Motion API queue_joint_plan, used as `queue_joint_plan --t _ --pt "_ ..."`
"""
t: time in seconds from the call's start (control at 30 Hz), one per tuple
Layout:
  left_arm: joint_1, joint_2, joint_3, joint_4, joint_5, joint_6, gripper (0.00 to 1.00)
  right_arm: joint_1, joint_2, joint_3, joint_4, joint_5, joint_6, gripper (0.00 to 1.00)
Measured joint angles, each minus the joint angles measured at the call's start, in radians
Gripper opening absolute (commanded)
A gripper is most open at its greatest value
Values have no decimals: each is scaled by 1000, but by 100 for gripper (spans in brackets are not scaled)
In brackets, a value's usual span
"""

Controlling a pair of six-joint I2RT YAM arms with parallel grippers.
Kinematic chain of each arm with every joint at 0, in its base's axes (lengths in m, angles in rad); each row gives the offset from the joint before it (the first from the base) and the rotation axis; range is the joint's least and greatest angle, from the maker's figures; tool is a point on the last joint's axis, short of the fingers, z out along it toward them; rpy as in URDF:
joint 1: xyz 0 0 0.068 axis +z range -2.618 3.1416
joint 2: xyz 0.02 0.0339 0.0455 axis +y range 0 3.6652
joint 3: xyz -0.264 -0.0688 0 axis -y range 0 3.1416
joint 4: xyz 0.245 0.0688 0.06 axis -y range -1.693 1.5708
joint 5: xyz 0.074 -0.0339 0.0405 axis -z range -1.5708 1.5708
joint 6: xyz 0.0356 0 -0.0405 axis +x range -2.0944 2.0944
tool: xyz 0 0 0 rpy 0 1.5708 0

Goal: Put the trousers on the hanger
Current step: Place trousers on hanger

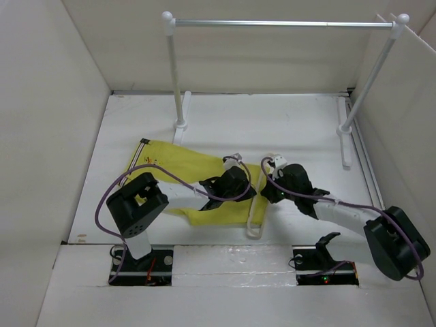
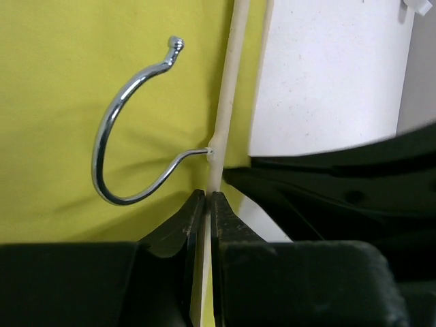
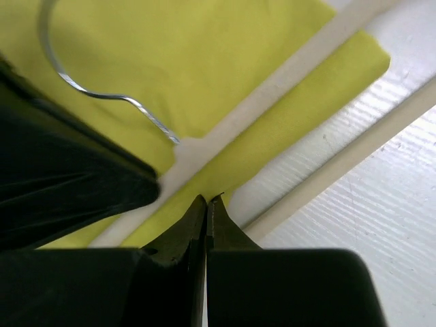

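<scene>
The mustard-yellow trousers (image 1: 174, 163) lie flat on the white table, with the striped waistband at the left. The cream hanger (image 1: 255, 219) lies across their right end. In the left wrist view my left gripper (image 2: 208, 196) is shut on the hanger's thin cream bar (image 2: 228, 102), just below the metal hook (image 2: 102, 150), which rests over the yellow cloth (image 2: 54, 82). In the right wrist view my right gripper (image 3: 208, 201) is shut, its tips pinching the trousers' edge (image 3: 286, 116) between the hanger's two bars (image 3: 272, 88). Both grippers (image 1: 248, 191) (image 1: 268, 194) sit side by side at the hanger.
A silver rail (image 1: 283, 24) on two white posts (image 1: 176, 82) stands at the back, with its feet on the table. White walls close in the left, right and back. The arm bases sit at the near edge.
</scene>
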Motion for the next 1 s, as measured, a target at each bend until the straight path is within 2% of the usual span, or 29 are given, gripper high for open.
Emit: queue_joint_plan --t 0.23,0.53,0.63,0.73,0.83,0.87,0.9,0.93,1.0 --pt "-1 -37 0 6 -39 3 0 -17 -286 72 -251 -5 -11 0" --pt "-1 -102 -26 -69 -100 14 0 -193 -578 94 -472 -63 -35 0" --pt "-8 -102 -27 -83 -94 27 0 -241 -578 66 -439 -101 -51 0" --pt "-27 -92 -16 -92 -76 38 0 -256 -462 26 -397 -129 -73 0" --pt "-69 -86 -10 -89 -42 34 14 -257 -356 0 -379 -132 -100 0" --pt "-80 -87 -10 -72 -21 25 24 -257 -342 0 -376 -132 -108 0" --pt "-99 -88 -11 -71 -18 25 24 -257 -338 1 -368 -132 -116 0" --pt "-113 -90 -11 -61 -8 18 32 -259 -334 2 -361 -133 -124 0" --pt "-137 -91 -10 -42 16 -2 38 -261 -329 3 -349 -136 -138 0"
